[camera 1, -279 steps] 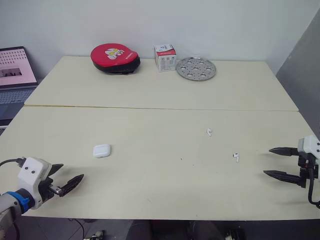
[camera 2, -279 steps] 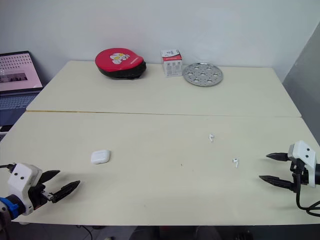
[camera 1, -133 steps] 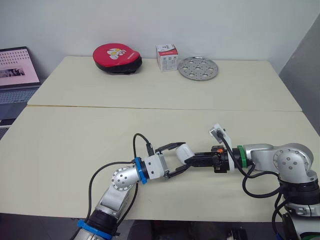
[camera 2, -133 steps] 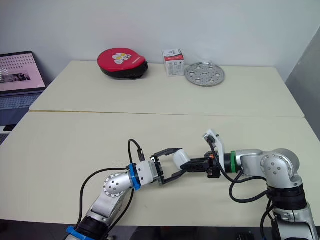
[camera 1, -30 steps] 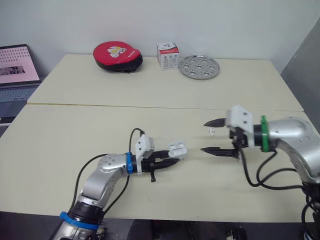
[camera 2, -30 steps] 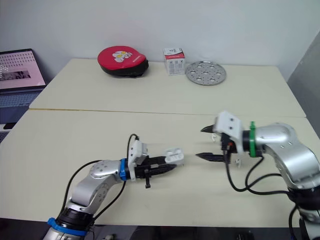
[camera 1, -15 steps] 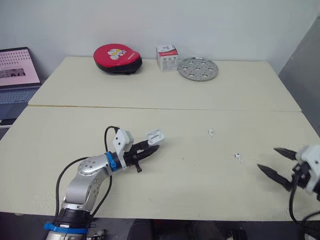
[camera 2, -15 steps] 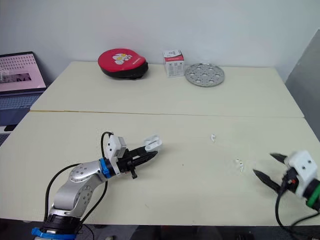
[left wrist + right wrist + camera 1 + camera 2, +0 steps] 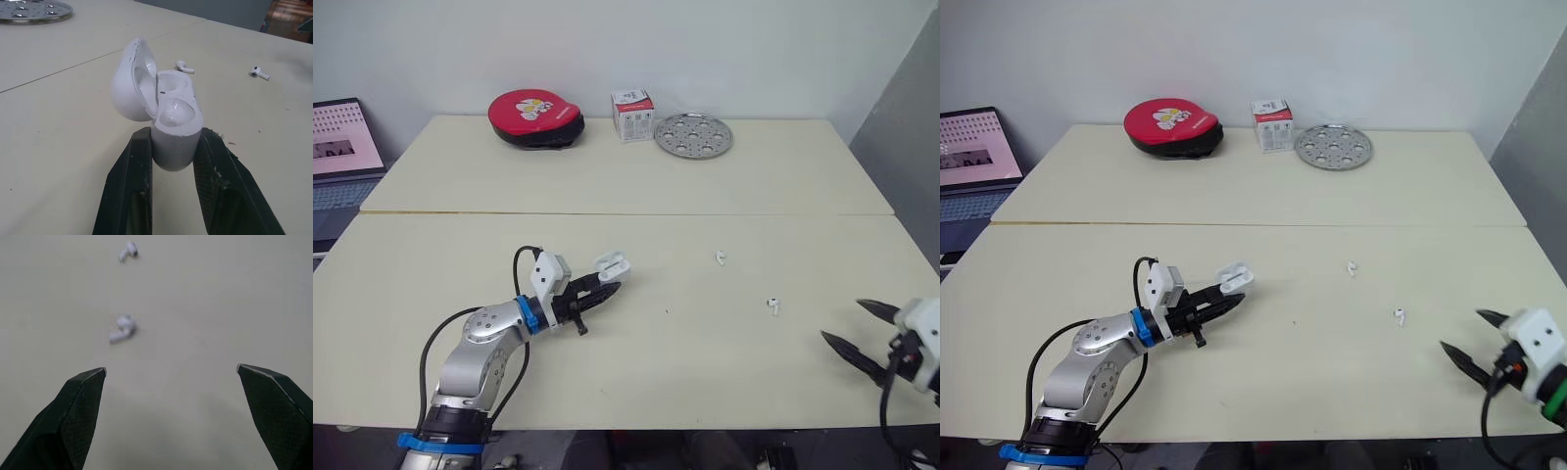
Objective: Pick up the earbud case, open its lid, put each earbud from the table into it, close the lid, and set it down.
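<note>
Earbud case (image 9: 173, 122): small, white and glossy, raised a little off the pale bench (image 9: 636, 186), left of centre. The lid is swung open and both wells look empty.
Left gripper (image 9: 610, 284): pinches the lower body of the case between its two black fingers. The grip sits low, which leaves the hinge, lid and wells clear. The opening faces up and toward the earbuds, likely so they can be dropped in.
Right gripper (image 9: 842, 319): empty, with its fingers spread wide, low over the front right of the bench. It points toward the nearer earbud, which fits lining up for a pick.
Nearer earbud (image 9: 771, 305): lies loose on the bench between the two grippers, closer to the right one.
Farther earbud (image 9: 720, 258): lies loose toward the middle of the bench, apart from the first.
Stage: pickup and lid opening look done, and neither earbud is in the case.
Next move: probably a careful pinch on the nearer earbud. It is tiny and smooth, so it could skid or pop free.
Far edge: a red pouch (image 9: 537, 117), a small box (image 9: 633, 114) and a perforated metal disc (image 9: 694, 134), all well apart from the work.
</note>
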Controlling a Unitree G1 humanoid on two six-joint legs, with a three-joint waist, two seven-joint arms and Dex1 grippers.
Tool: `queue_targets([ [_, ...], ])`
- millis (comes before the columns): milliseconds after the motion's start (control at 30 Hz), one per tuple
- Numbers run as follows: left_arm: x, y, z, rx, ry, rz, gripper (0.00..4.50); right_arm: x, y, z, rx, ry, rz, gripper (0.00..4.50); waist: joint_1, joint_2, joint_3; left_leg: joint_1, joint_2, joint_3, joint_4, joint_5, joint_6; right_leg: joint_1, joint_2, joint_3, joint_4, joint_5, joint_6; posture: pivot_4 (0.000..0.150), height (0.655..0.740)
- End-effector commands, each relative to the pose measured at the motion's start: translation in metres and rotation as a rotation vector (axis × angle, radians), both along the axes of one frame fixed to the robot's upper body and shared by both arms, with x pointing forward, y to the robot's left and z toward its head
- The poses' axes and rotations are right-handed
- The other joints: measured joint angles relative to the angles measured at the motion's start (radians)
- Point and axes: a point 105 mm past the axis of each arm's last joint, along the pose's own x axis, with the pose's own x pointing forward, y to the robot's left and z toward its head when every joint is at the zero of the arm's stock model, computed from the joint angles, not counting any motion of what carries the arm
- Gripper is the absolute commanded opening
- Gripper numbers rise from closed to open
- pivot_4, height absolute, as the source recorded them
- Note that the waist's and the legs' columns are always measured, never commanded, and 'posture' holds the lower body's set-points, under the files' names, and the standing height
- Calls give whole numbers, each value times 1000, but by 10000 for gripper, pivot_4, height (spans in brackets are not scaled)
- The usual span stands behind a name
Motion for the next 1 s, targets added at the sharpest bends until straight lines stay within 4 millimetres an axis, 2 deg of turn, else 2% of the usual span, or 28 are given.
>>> queue_targets([
  [33,2,3,8,10,-42,9,7957,15,34,17,32,-49,60,45000,1,0,0,0,0,0,0,0,0,0,0,0,0,0,0,1500,7400],
  [267,1,-1,5,19,-38,-2,7957,66,81,16,124,-73,12,45000,8,0,0,-2,0,0,0,0,0,-2,0,-1,0,0,0,1500,7400],
  [467,-1,-4,4,18,-36,-14,7957,99,106,1,157,-51,-23,45000,9,-1,0,-3,0,0,0,0,0,-3,0,-1,0,0,0,1500,7400],
  [667,-3,-6,3,19,-29,-17,7957,123,118,-9,158,-43,-108,45000,8,-1,0,-3,0,0,0,0,0,-4,0,-1,0,0,0,1500,7400],
  [767,-4,-7,3,21,-26,-19,7957,135,117,-16,151,-35,-176,45000,8,-1,0,-3,0,0,0,0,0,-5,0,-1,0,0,0,1500,7400],
  [1000,-6,-10,2,22,-22,-26,7957,138,113,-38,146,49,-253,45000,7,-1,0,-3,1,0,-1,0,0,-5,0,0,1,0,0,1500,7400],
])
